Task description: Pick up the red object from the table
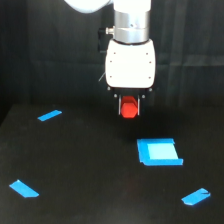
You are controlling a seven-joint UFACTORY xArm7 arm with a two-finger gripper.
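Nearest the camera, two blue tape strips lie on the table: one at the exterior view's lower left, one at lower right. A third strip sits farther back on the left. The blue square patch lies right of centre. Above and behind it hangs the gripper, its short fingers clamped on the red object. The object appears clear of the table, though the dark surface makes this uncertain.
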